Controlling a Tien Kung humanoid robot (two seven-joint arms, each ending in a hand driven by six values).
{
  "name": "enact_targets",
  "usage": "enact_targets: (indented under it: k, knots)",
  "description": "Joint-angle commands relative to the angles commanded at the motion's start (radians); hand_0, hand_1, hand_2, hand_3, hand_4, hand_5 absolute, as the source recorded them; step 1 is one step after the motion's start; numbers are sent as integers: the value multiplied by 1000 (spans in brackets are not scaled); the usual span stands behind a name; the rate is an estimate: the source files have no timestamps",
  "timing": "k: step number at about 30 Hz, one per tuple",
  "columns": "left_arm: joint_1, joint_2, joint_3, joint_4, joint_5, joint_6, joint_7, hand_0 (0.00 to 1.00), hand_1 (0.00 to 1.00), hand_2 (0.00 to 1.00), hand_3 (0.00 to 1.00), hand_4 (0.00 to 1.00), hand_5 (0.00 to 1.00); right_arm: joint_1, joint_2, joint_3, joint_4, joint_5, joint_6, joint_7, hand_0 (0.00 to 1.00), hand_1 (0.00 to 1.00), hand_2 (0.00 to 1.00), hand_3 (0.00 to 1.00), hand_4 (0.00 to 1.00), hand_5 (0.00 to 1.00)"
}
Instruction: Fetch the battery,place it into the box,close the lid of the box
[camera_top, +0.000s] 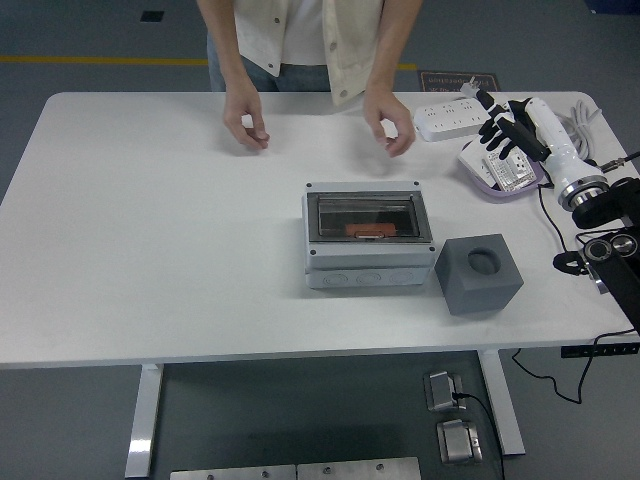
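Since the box (369, 237) sits lidded on the desk (150, 250) with the orange battery (370, 231) inside, the task looks finished; right hand (508, 127), fingers relaxed and empty, hovers right of the box; nothing remains.

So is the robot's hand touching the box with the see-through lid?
Apart. The head view shows the right hand up at the table's far right, over the purple tray, with bare white table between it and the box.
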Motion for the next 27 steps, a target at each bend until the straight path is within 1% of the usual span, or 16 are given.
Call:
enact_targets:
  k: [1, 3, 6, 7, 10, 12, 13, 15, 18, 19, 27]
  knots:
    - [0, 0, -1, 0, 1, 0, 0, 453, 586, 545, 533, 311, 2, -9, 0, 11, -9, 36, 3, 26, 434, 488, 511, 492, 833, 794]
    - [1, -2, -2, 0, 3, 0, 0, 453, 586, 545, 533, 311, 2, -30, 1, 28, -22, 114, 9, 79, 434, 488, 511, 492, 833, 794]
    - [0, -4, -4, 0, 5, 0, -1, 453, 586, 545, 533, 311, 2, -53, 4, 38, -22, 225, 13, 143, 434, 488, 511, 492, 833, 794]
    - [-1, -5, -4, 0, 6, 0, -1, 453, 586, 545, 533, 312, 2, -58, 6, 39, -20, 258, 15, 158, 539, 570, 595, 600, 832, 795]
    - [-3, -8, 3, 0, -3, -1, -4, 453, 586, 545, 533, 312, 2, -73, 18, 42, -11, 352, 27, 177, 539, 570, 595, 600, 832, 795]
    - [-4, -9, 7, 0, -7, -1, -6, 453, 586, 545, 533, 312, 2, -80, 26, 45, -5, 400, 34, 178, 539, 570, 595, 600, 832, 795]
    - [-4, -9, 8, 0, -10, -1, -7, 453, 586, 544, 534, 312, 2, -84, 31, 47, -1, 423, 38, 176, 567, 588, 612, 617, 839, 791]
    - [-4, -9, 8, 0, -11, -1, -8, 453, 586, 544, 534, 312, 2, -91, 37, 50, 7, 458, 44, 172, 567, 588, 612, 617, 839, 791]
    - [-3, -9, 7, 0, -13, -1, -9, 453, 586, 544, 534, 312, 2, -100, 40, 54, 17, 478, 52, 164, 567, 588, 612, 617, 839, 791]
    - [-3, -8, 6, 0, -15, -2, -9, 453, 586, 545, 534, 312, 2, -102, 40, 56, 21, 481, 55, 162, 572, 594, 620, 622, 813, 753]
    - [0, -6, 0, 0, -20, -3, -8, 453, 586, 544, 534, 312, 2, -104, 41, 67, 28, 477, 64, 150, 573, 595, 620, 622, 817, 755]
